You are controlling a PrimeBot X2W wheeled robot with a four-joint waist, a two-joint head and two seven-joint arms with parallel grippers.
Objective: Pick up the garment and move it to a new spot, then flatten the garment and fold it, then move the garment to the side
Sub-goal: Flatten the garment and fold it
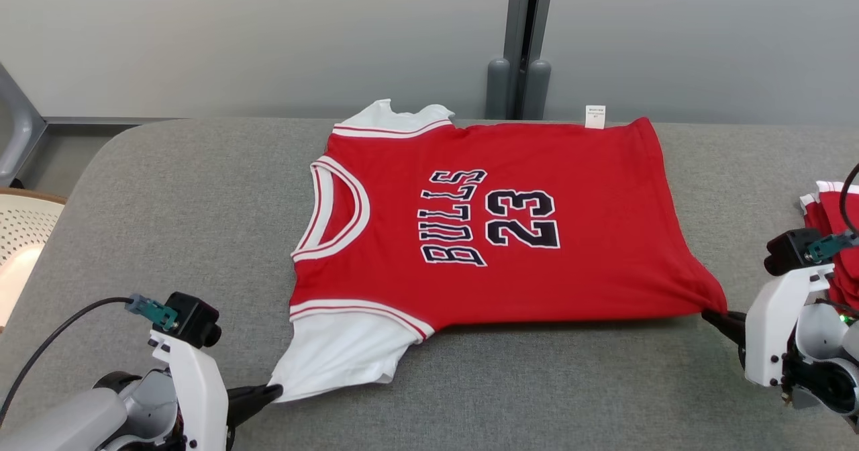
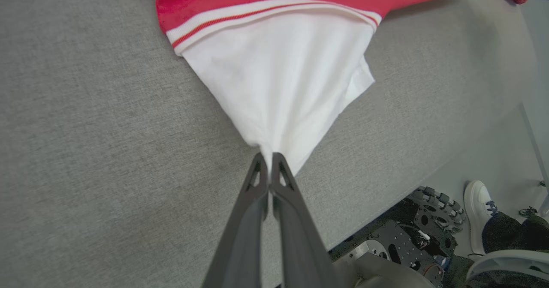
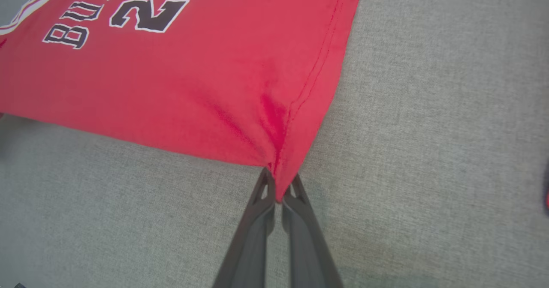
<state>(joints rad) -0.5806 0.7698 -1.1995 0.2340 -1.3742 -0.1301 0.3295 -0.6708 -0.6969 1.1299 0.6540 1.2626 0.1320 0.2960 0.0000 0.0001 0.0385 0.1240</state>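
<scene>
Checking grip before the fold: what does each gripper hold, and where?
Left gripper pinches the white sleeve tip of the jersey; right gripper pinches its red hem corner.

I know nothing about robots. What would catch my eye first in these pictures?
A bright red jersey marked BULLS 23 lies spread across the middle of the grey padded table. The left hand pinches the tip of its white sleeve, and the right hand pinches its near hem corner. The cloth is drawn to a point at each grip.

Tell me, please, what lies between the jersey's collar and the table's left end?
Nothing: the head view shows bare grey table from the jersey to that end.
</scene>
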